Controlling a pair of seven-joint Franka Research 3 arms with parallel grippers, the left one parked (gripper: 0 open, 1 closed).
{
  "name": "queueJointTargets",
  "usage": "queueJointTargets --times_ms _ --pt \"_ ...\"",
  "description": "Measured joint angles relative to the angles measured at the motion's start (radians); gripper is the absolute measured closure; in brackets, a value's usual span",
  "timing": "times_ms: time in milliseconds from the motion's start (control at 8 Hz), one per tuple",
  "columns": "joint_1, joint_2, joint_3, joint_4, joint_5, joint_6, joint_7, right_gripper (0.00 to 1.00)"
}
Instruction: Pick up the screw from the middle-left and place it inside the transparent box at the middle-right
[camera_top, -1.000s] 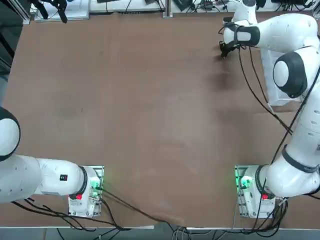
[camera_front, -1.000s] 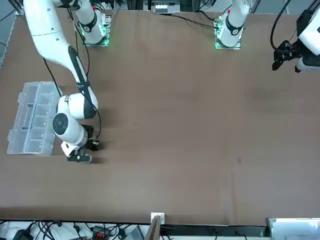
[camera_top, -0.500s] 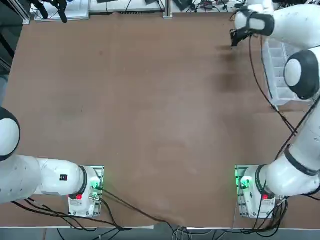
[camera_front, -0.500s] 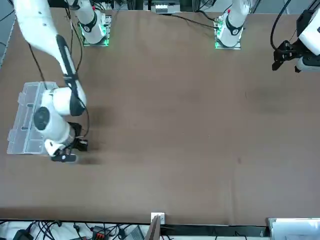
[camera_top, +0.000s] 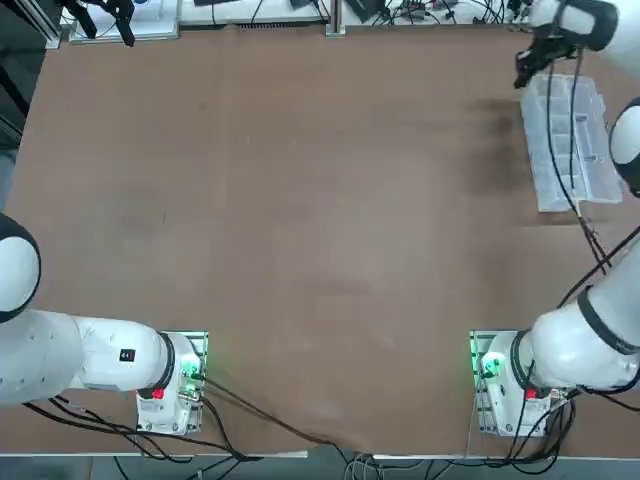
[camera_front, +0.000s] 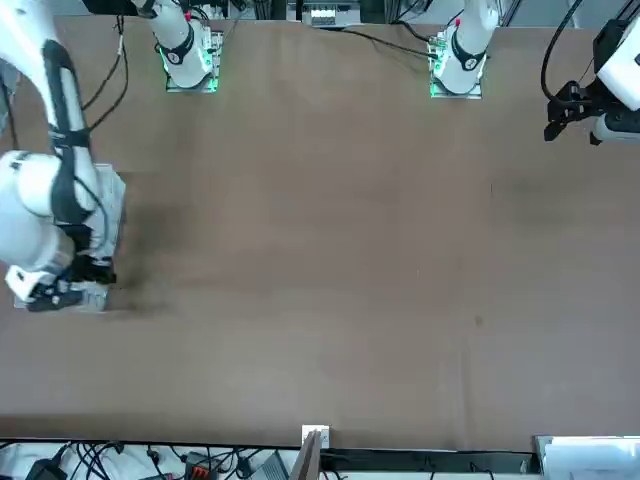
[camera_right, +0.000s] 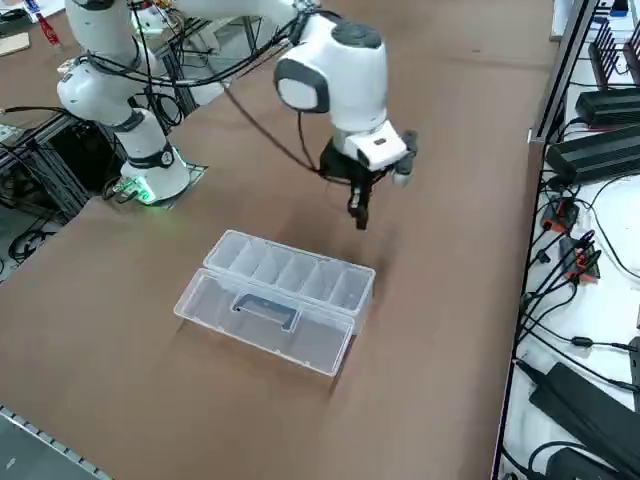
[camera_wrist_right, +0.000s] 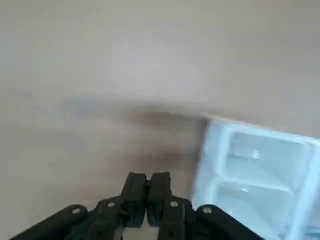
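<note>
"What is given by the top view?"

"The box (camera_top: 565, 150) is seen on the desk (camera_top: 300, 240), toward the far end on the robot's right. It is crossed in that view by dark cables (camera_top: 550, 130) of the right arm (camera_top: 600, 320). The right gripper (camera_top: 528, 72) is seen by the box's far corner, on the inner side. A tiny dark mark (camera_top: 164, 220) is also shown, well apart on the left of the desk."

"And by the front view?"

"There, most of the box is covered by the right arm, and only its edges are left in sight."

"Is more shown by the right side view?"

"Yes, the whole box is shown, uncovered. A row of small compartments (camera_right: 290, 270) is seen along one half, and a flat clear section with a handle (camera_right: 265, 310) along the other. The right gripper is pointed down above the desk, apart from the box."

"How are the jaws found in the right wrist view?"

"Pressed together, as is shown by the black fingers (camera_wrist_right: 134, 200). Two compartments are seen close up, near them. Whether anything is pinched at the tips cannot be told."

"And the screw?"

"It cannot be made out with certainty in any view, so its place cannot be told."
</note>
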Motion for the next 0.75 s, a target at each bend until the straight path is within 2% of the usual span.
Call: queueJointTargets --times_ms 375,750 --pt "-0.117 0.0 0.0 -0.004 0.0 -0.026 -0.2 0.95" --pt "-0.186 0.001 0.0 -0.026 0.0 -0.037 -0.314 0.95"
